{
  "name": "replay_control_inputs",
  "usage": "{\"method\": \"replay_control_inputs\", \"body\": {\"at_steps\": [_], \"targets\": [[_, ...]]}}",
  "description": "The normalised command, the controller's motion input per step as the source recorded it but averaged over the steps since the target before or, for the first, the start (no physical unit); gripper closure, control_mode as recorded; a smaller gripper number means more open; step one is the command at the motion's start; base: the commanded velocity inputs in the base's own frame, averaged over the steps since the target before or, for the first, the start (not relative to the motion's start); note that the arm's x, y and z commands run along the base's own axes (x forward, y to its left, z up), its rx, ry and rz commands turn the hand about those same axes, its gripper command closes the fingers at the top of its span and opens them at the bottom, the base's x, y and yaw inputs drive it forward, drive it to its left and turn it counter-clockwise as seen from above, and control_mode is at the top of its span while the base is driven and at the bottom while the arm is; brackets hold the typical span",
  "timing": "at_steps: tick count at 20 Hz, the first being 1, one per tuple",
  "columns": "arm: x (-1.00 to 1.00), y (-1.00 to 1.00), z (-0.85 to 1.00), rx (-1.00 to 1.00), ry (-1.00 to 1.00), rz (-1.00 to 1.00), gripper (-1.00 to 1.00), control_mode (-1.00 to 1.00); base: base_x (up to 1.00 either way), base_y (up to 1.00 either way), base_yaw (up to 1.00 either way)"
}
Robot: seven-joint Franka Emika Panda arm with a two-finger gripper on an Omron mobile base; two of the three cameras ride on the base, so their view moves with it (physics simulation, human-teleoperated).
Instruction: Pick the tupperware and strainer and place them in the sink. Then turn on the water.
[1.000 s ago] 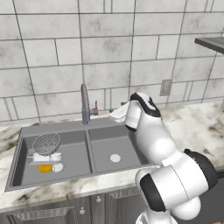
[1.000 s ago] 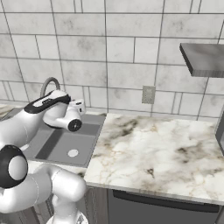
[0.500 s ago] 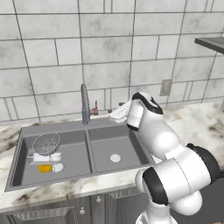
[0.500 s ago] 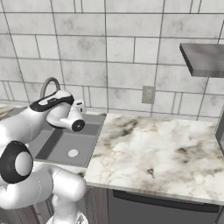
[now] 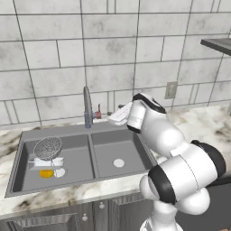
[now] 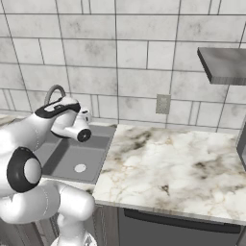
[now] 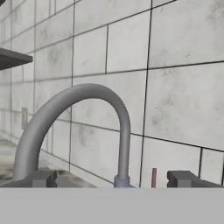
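**Mara:** Gripper [image 7: 112, 179] first: its two dark fingertips [image 7: 40, 178] stand wide apart at the bottom of the hand view, nothing between them, so it is released and carrying nothing. From the left base view the gripper [image 5: 113, 117] hangs above the back rim of the sink, just to the right of the faucet.

**Jon:** Fine. Now the scene, big things first.

**Mara:** Grey tiled wall [image 5: 113, 54] across the back, then the marbled counter [image 6: 178, 168] running to the right of the basin. The sink [image 5: 97, 158] is a grey double basin set into that counter. Its right-hand basin shows a round drain [image 5: 118, 163] on a bare floor.

**Jon:** And the faucet?

**Mara:** The faucet [image 7: 74, 127] curves up in a tall grey arch, close in front of the hand camera. It stands at the back of the sink, on the divider between the basins [image 5: 87, 108]. I see no stream under the spout.

**Jon:** The two task items?

**Mara:** Both lie in the left basin. The strainer [image 5: 48, 147] sits toward the back, a round mesh bowl. The tupperware [image 5: 48, 162] lies just in front of it, touching or nearly so; I cannot tell which. A small orange object [image 5: 46, 173] lies beside the tupperware, nearer the front.
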Motion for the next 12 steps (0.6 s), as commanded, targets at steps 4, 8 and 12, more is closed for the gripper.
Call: {"method": "replay_control_inputs", "body": {"at_steps": [4,8,12], "targets": [[0.16,0.27,-0.08,0.00,0.00,0.00,-1.00,-1.00,0.00,0.00,0.00],[0.22,0.08,-0.14,0.00,0.00,0.00,-1.00,-1.00,0.00,0.00,0.00],[0.07,0.00,-0.23,0.00,0.00,-0.08,-1.00,-1.00,0.00,0.00,0.00]]}}
